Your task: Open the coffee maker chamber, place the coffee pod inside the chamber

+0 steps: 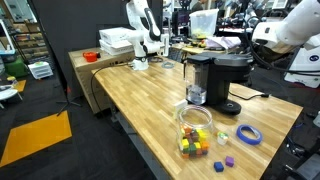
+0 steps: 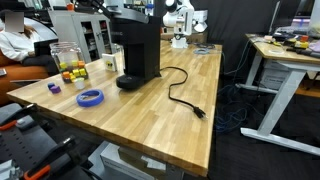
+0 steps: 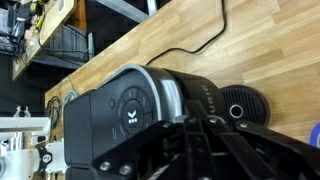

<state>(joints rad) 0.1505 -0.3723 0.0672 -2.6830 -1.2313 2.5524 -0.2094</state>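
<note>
The black coffee maker (image 1: 215,80) (image 2: 140,50) stands on the wooden table. Its chamber (image 3: 130,110) fills the wrist view from above as a rounded black head with a button panel and a silver band, and its lid lies down flat. My gripper (image 3: 198,120) hovers just over the head's front edge, fingers pressed together with nothing visible between them. The round drip tray (image 3: 240,105) lies below it. The white arm (image 1: 290,30) reaches in from the table's far side. The coffee pod is out of the wrist view.
In both exterior views a clear jar of coloured cubes (image 1: 195,130) (image 2: 70,65) and a blue tape ring (image 1: 248,134) (image 2: 90,98) sit near the machine. Its black power cord (image 2: 185,95) (image 3: 200,45) trails across the table (image 1: 140,95). Small purple pieces (image 1: 222,140) lie nearby.
</note>
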